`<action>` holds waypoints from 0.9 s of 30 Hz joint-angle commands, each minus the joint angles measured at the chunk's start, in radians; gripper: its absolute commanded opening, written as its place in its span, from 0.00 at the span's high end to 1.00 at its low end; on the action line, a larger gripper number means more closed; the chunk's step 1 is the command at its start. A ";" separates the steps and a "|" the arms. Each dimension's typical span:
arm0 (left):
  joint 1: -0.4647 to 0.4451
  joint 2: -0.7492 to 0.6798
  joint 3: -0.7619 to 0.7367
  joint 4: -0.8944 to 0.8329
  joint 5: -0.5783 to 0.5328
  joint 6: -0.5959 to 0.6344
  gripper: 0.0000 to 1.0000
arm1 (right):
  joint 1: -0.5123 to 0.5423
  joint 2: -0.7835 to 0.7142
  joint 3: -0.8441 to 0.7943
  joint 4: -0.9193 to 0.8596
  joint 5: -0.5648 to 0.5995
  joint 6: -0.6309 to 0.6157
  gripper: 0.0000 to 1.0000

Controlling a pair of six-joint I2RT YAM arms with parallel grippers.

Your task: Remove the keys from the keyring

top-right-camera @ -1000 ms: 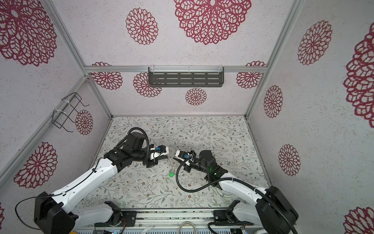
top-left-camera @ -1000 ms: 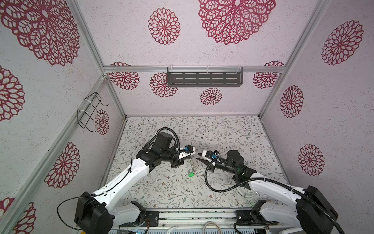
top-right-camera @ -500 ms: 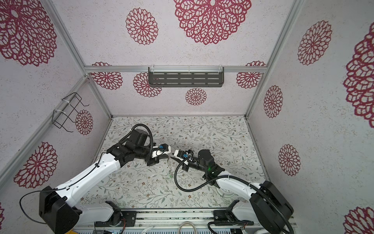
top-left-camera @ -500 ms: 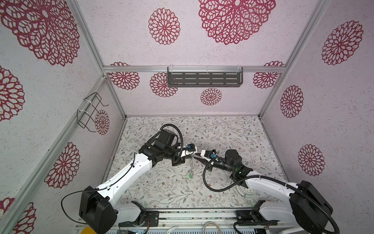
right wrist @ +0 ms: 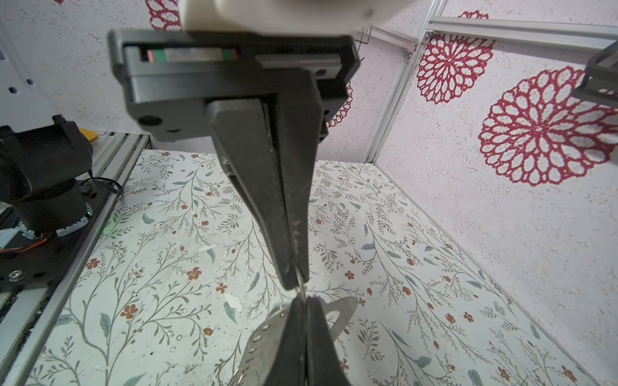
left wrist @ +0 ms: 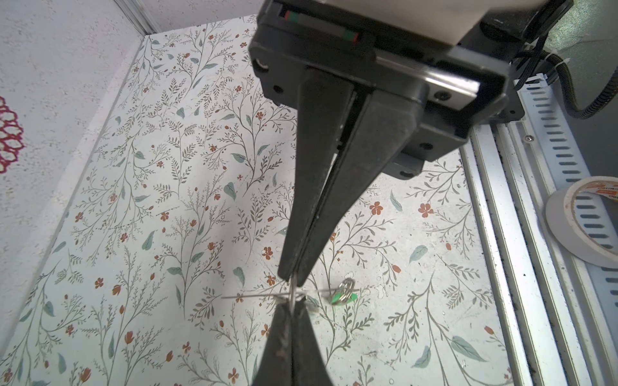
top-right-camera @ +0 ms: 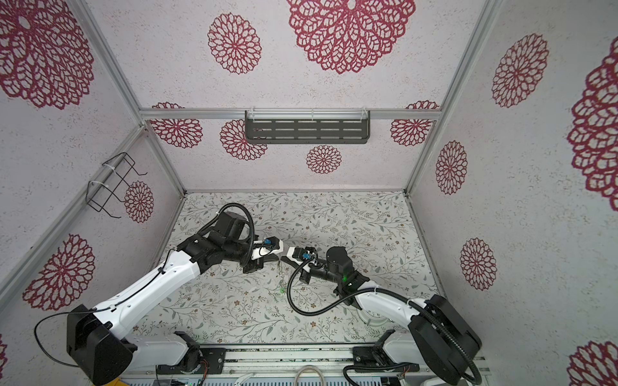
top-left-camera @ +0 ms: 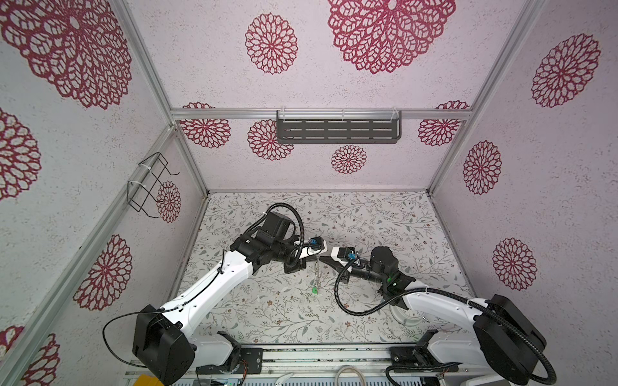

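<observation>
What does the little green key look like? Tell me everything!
The green-tagged key is tiny: a bright green plastic-looking tag on small shiny metal, blurry up close. It hangs at the bottom of the thin keyring, below the left gripper and right gripper, whose shut jaws pinch that ring.

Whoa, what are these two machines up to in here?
The left pincer and right pincer meet tip to tip above the flower-patterned table. Both are shut on a thin dull-metal keyring, holding it in the air. A small key with a bright green tag hangs below it, not yet off.
</observation>
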 commanded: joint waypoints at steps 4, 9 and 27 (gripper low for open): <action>0.045 -0.014 -0.002 0.041 0.058 -0.081 0.75 | 0.000 0.001 -0.024 0.178 0.023 0.070 1.00; 0.134 -0.106 -0.129 0.266 0.150 -0.230 0.72 | 0.002 0.029 -0.058 0.310 0.050 0.140 1.00; 0.102 -0.096 -0.179 0.353 0.191 -0.300 0.75 | 0.007 0.074 -0.062 0.416 0.052 0.208 1.00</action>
